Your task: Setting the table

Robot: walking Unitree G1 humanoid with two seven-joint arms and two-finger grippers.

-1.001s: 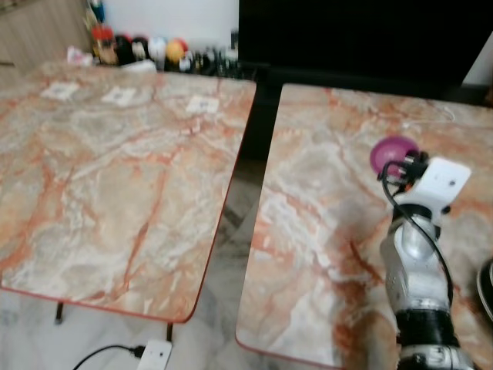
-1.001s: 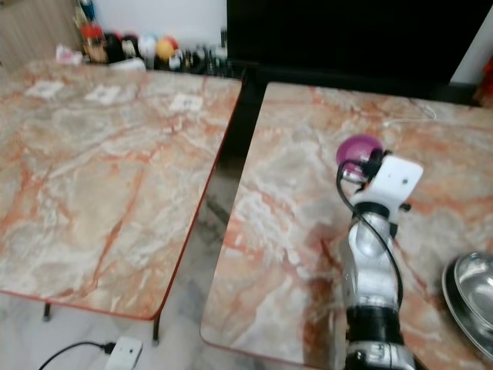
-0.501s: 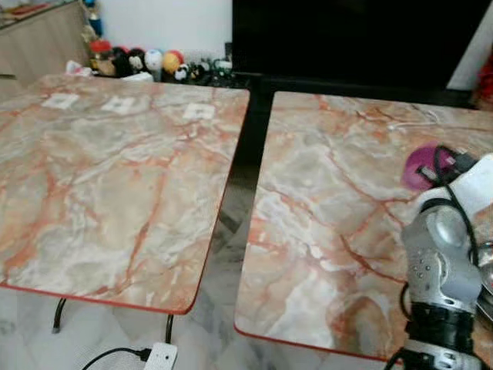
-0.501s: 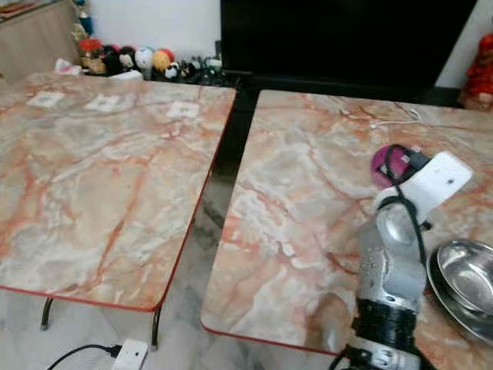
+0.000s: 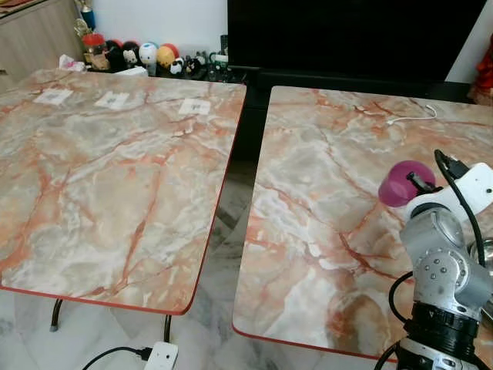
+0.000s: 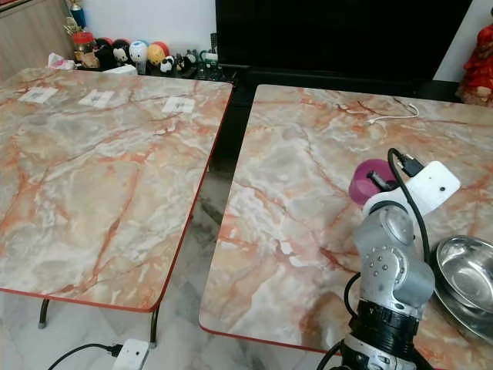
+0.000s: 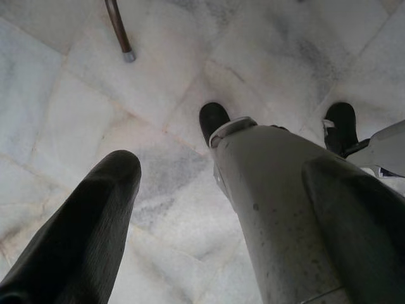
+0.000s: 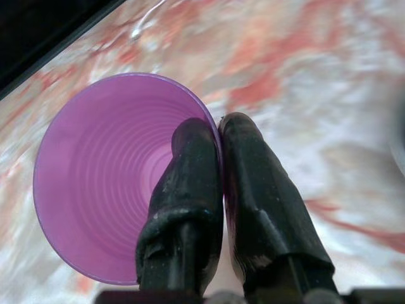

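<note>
The left gripper (image 7: pixel 209 209) hangs low over the white floor (image 7: pixel 158 82), fingers spread apart and holding nothing. A bare marble surface (image 5: pixel 115 169) stands left of a gap. Over the right-hand surface (image 6: pixel 293 193), the right gripper (image 8: pixel 218 136) pinches the purple cup's (image 8: pixel 107 177) rim, one finger inside. Steel bowls (image 6: pixel 466 281) sit just right of the arm.

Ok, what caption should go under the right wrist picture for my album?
Right gripper pinching the purple cup's rim in its jaws above the marble table.
</note>
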